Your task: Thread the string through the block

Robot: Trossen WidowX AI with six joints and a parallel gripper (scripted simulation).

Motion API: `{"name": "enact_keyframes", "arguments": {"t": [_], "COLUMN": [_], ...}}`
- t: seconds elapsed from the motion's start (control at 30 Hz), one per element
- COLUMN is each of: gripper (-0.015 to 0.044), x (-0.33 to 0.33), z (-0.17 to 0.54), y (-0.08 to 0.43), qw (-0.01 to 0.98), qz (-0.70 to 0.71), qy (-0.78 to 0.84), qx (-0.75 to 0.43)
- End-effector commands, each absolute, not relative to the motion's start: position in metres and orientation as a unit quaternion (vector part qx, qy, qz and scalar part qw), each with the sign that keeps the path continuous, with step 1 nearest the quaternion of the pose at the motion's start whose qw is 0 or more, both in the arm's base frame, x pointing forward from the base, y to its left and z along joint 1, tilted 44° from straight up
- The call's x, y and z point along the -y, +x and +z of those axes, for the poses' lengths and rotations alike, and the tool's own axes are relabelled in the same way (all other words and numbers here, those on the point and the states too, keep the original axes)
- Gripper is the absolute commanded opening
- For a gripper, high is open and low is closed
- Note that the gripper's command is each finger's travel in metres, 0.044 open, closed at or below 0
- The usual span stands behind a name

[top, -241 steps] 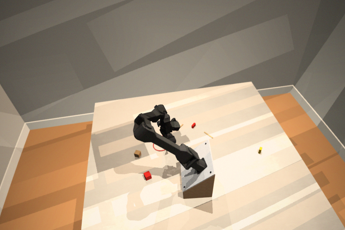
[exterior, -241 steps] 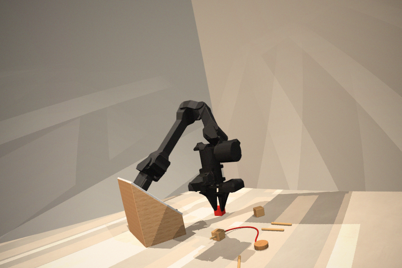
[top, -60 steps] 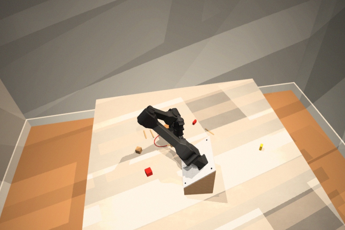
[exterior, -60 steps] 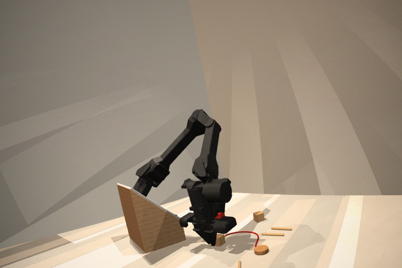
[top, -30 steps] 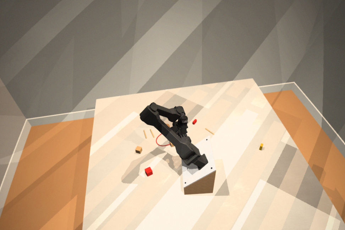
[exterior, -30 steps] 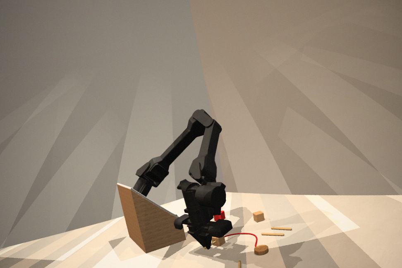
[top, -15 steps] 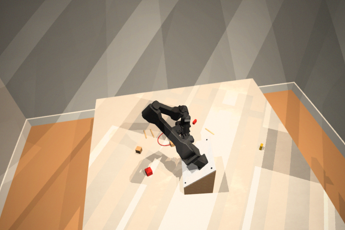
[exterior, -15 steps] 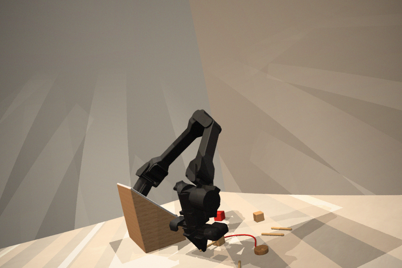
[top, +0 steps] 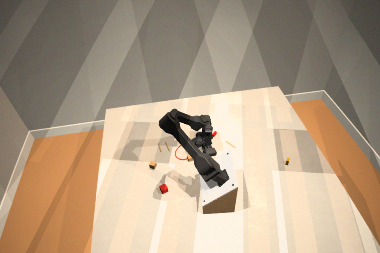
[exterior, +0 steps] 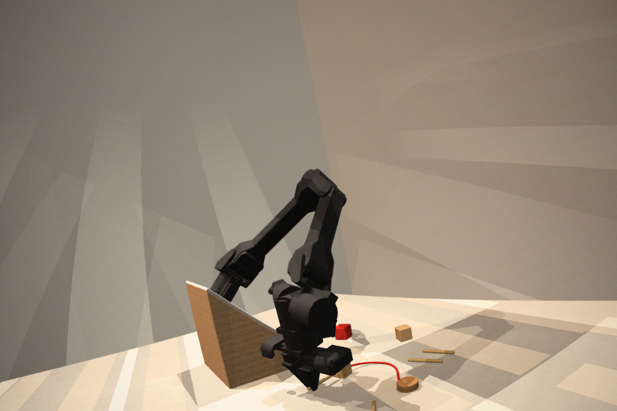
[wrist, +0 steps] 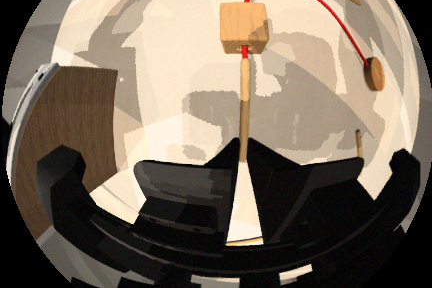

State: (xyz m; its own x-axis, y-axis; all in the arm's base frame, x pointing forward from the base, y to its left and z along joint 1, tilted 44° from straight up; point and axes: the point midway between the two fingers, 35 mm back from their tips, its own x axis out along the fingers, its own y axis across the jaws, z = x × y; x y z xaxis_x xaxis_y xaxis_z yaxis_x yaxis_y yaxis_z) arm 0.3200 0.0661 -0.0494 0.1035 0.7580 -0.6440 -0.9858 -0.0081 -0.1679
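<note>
My gripper is shut on the thin wooden stick, low over the table. The stick is wholly outside the wooden block, on the gripper's side, pointing at the hole. A short piece of red string shows between stick and block. The string leaves the block's far side and curves to the round wooden button. The string runs through the block, which sits on the table. The fingers' grip on the stick is partly hidden.
Loose sticks lie around. A red cube, a wooden cube, a small red piece and a yellow piece are on the table. The wedge-shaped arm base stands beside the gripper.
</note>
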Motion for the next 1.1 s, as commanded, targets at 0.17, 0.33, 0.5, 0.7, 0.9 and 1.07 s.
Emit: {"name": "enact_keyframes", "arguments": {"t": [0.17, 0.33, 0.5, 0.7, 0.9, 1.07], "gripper": [0.0, 0.0, 0.0, 0.0, 0.0, 0.0], "x": [-0.057, -0.054, -0.051, -0.048, -0.045, -0.045], "z": [-0.056, -0.059, -0.062, -0.066, -0.066, -0.076], "y": [0.323, 0.324, 0.324, 0.324, 0.323, 0.323], "qw": [0.678, 0.677, 0.676, 0.675, 0.675, 0.687], "qz": [0.643, 0.644, 0.645, 0.646, 0.646, 0.633], "qy": [-0.302, -0.302, -0.302, -0.301, -0.301, -0.306], "qx": [-0.188, -0.189, -0.189, -0.19, -0.189, -0.182]}}
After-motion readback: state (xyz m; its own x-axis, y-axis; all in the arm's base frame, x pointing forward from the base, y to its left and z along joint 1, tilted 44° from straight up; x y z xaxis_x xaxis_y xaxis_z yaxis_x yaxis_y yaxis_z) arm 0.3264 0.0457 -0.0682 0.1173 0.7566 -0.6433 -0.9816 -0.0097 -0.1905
